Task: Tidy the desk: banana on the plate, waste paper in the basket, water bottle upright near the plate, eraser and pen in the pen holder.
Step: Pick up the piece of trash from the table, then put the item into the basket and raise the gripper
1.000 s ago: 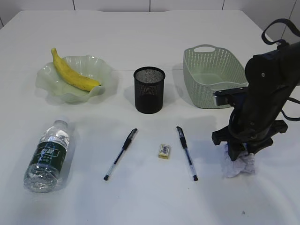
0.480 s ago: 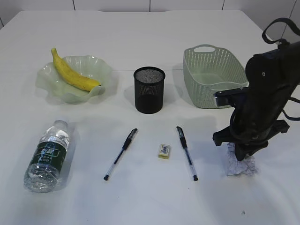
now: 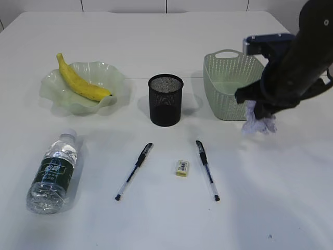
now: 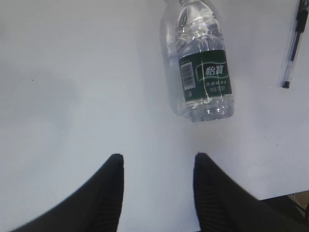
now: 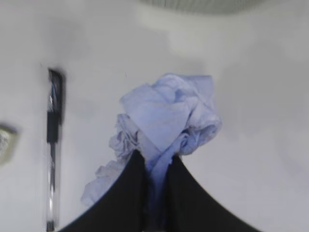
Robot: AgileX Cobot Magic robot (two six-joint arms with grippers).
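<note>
My right gripper (image 3: pixel 258 115) is shut on the crumpled pale blue waste paper (image 3: pixel 258 125) and holds it in the air by the front right corner of the green basket (image 3: pixel 225 73); it shows in the right wrist view (image 5: pixel 166 118) between the jaws (image 5: pixel 154 157). The banana (image 3: pixel 80 80) lies on the green plate (image 3: pixel 112 75). The water bottle (image 3: pixel 52 174) lies on its side, also in the left wrist view (image 4: pixel 200 67). My left gripper (image 4: pixel 157 162) is open and empty, higher than the bottle. Two pens (image 3: pixel 133 171) (image 3: pixel 207 169) and the eraser (image 3: pixel 182 167) lie in front of the black mesh pen holder (image 3: pixel 165 99).
The right arm (image 3: pixel 294 62) hangs over the basket's right side. The table's near edge shows at the lower right of the left wrist view (image 4: pixel 289 193). One pen also shows in the right wrist view (image 5: pixel 53 145).
My right gripper has lifted the waste paper off the table and carried it up and back toward the basket. Nothing else has moved.
</note>
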